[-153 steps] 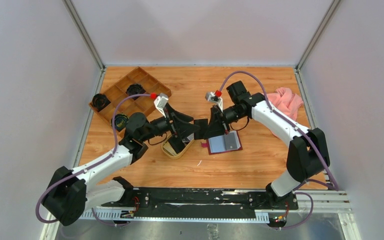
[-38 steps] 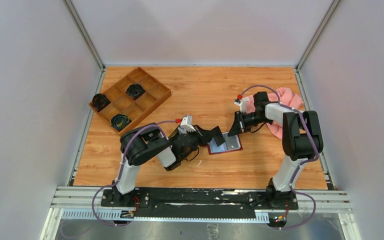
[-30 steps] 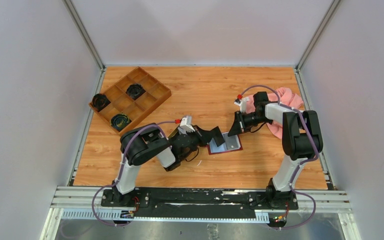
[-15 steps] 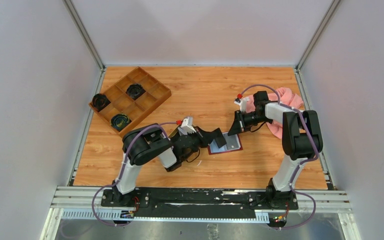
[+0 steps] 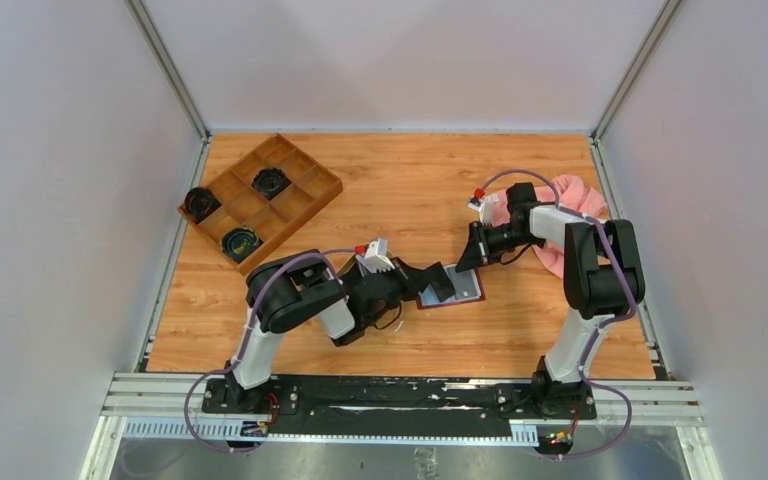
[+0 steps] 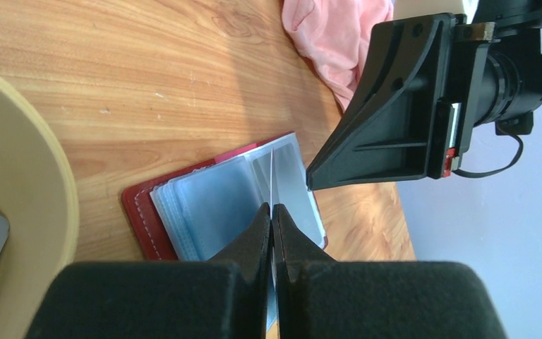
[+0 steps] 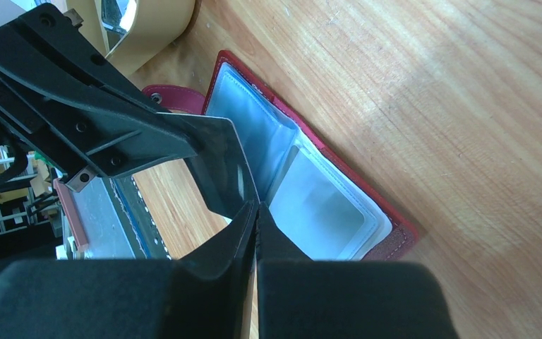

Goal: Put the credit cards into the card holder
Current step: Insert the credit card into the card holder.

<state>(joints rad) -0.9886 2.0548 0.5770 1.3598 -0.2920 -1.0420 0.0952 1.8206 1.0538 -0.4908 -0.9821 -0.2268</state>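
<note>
From above, on the overhead view, the card holder (image 5: 466, 289) lies open and flat on the wooden bench (image 5: 410, 190), near the middle and slightly toward the right arm. The left end effector (image 5: 432, 273) reaches over the holder's left part. The right end effector (image 5: 463, 264) meets the holder's far edge from the other side, so the two tools are close together. A brown compartmented box (image 5: 290, 195) sits at the far left of the bench. A pink cloth (image 5: 578, 200) lies at the far right, behind the right arm. The card shows as a dark rectangle at the left end effector's tip in this view.

On the left wrist view, the left end effector (image 6: 271, 209) is closed on a credit card (image 6: 272, 169) — seen edge-on as a thin pale line standing out past the fingertips. The card's free edge is over the clear sleeves of the card holder (image 6: 137, 208), by the rightmost sleeve; whether it has entered a pocket cannot be told. The right end effector (image 6: 317, 173) has its tip just beside that sleeve's edge. An oval tan tray (image 6: 35, 205) sits just left of the holder, and the pink cloth (image 6: 332, 35) lies farther off.

On the right wrist view, the right end effector (image 7: 256, 209) has its fingers pressed together — no gap shows, and whether a sleeve is pinched cannot be told. Its tip is at the open sleeves of the card holder (image 7: 324, 208). The left end effector (image 7: 236, 166) comes in from the left over the holder. The red snap tab (image 7: 176, 95) lies flat on the bench, with the tray (image 7: 157, 32) beyond it.
</note>
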